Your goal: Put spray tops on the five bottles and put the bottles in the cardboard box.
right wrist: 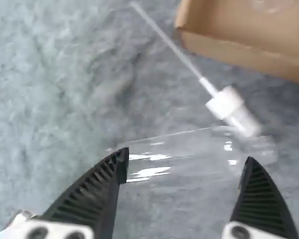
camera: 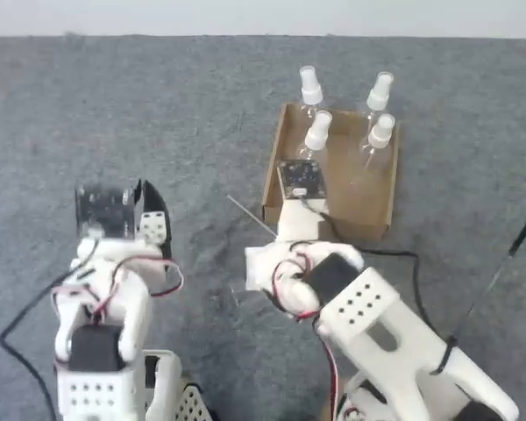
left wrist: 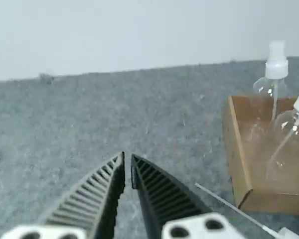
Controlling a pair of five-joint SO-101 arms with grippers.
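The right gripper (right wrist: 185,159) is closest. Its two black fingers (right wrist: 102,186) are wide apart, and they are not squeezing anything. A clear bottle (right wrist: 189,199) lies on its side between them on the gray carpet (right wrist: 50,74). The bottle has no top on it.

Just past the bottle lies a loose spray top (right wrist: 229,107). It is white, and it is touching the bottle or right beside it. Its thin tube (right wrist: 169,42) sticks out along the carpet and ends near a corner of the cardboard box (right wrist: 239,47).

From above, the right arm (camera: 368,307) hangs over this spot, just in front of the box. The box is low and open. Four more bottles stand up straight there, each with a white spray top on. The front left bottle (camera: 318,130) and the front right bottle (camera: 381,130) are inside the box. The back left bottle (camera: 310,86) and the back right bottle (camera: 380,89) are at the far wall, and they look to be inside too.

The left gripper (left wrist: 128,164) is off to the side, well apart from the box and from the lying bottle. Its fingers are pressed close together with nothing between them. It hangs over bare carpet and points toward the pale wall (left wrist: 139,30) at the far end of the carpet.
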